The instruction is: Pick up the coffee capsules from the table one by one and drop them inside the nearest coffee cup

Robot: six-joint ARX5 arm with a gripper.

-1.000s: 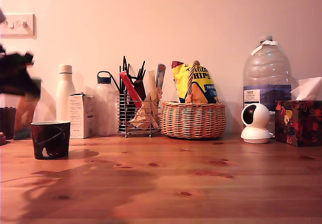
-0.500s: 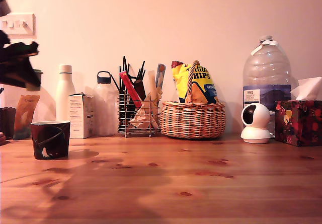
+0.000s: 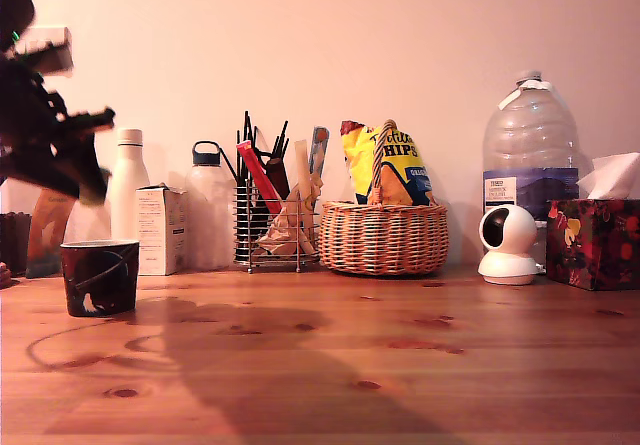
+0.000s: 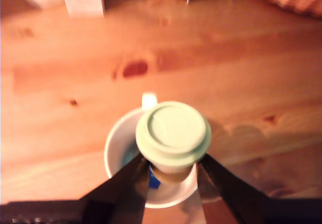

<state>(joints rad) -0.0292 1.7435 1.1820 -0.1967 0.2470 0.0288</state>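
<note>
The pale green capsule sat pinched between the two dark fingers of the pincer, lid up, and it hung straight over the open mouth of the coffee cup, whose white inside showed to the left of and below it in the wrist view. It was held there, I judged, so that letting go would send it down into the cup and not onto the wood (something blue showed just under it, though I could not tell what). The cup stood on the worktop near the exterior view's left edge, and the arm above it was only a dark blur, so the grip could not be read from that side. Behind the cup ran the clutter along the wall: a white bottle, a small carton, a wire caddy and a wicker basket, all well apart from the drop.
</note>
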